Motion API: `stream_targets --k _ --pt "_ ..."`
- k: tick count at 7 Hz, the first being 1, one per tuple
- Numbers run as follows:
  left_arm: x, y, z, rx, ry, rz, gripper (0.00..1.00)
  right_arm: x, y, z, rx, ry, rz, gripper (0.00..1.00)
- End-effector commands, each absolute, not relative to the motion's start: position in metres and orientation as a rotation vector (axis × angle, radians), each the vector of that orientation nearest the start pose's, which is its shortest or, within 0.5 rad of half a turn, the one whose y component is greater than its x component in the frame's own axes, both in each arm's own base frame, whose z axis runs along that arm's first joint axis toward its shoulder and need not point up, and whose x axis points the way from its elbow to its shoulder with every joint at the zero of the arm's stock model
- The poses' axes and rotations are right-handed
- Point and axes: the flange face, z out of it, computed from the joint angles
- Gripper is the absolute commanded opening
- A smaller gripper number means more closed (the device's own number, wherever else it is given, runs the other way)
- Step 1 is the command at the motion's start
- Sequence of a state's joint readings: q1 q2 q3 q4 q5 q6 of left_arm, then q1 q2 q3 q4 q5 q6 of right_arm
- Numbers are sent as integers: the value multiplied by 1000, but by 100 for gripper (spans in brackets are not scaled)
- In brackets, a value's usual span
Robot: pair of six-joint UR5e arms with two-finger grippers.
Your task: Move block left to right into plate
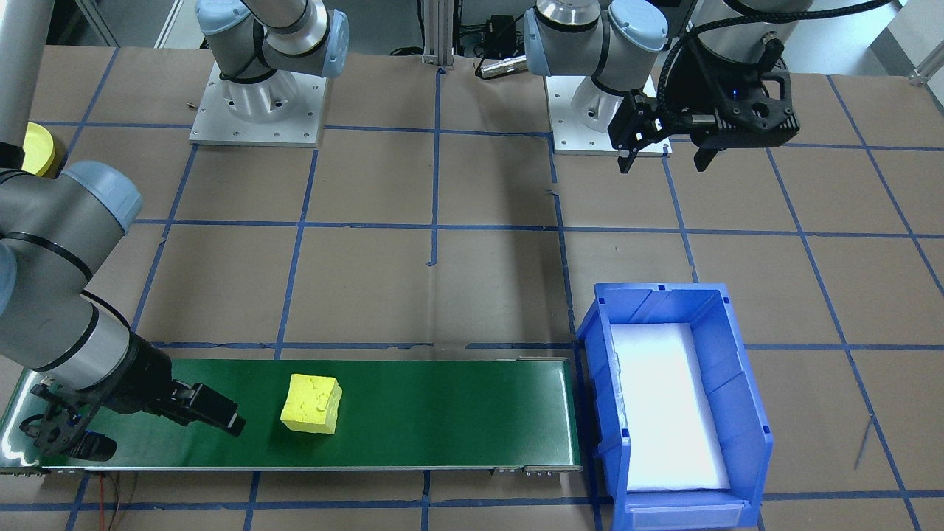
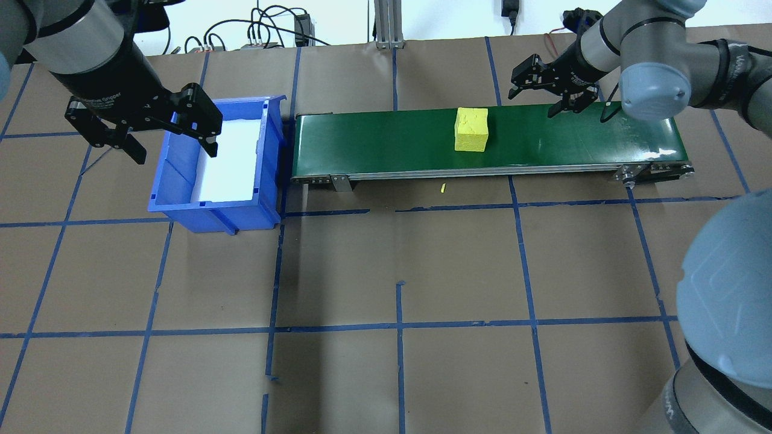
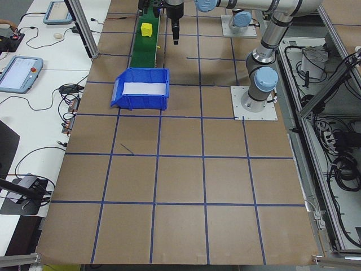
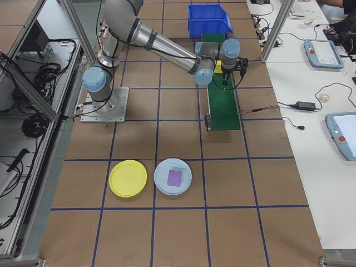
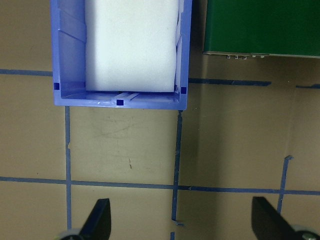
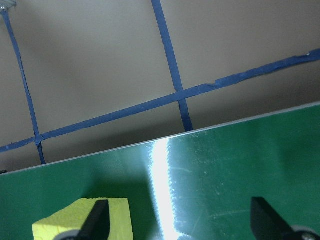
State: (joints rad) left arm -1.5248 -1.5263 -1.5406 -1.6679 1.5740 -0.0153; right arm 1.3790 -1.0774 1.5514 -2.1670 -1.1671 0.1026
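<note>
Yellow block (image 2: 471, 129) sits mid-belt on green conveyor (image 2: 392, 144). Right pincer (image 2: 547, 81) spread wide, empty, beside the block. Left pincer (image 2: 163, 129) spread, empty, over bare table beside blue bin (image 2: 181, 205). Risk: belt carries the block off-line, so the fingers close on a corner or miss.

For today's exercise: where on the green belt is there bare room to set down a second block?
Bare belt lies between the yellow block and the blue bin. It is crowded on the block's other side, where the right hand hangs.
</note>
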Motion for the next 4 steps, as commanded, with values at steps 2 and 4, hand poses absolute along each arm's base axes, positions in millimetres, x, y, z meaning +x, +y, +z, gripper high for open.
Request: stream_targets --k 2,4 --pt "-111 -475 515 -96 3139 34 100 44 -685 277 371 2699 -191 100" --pt "-111 -476 515 -96 3139 29 100 62 -683 277 369 2698 -177 100"
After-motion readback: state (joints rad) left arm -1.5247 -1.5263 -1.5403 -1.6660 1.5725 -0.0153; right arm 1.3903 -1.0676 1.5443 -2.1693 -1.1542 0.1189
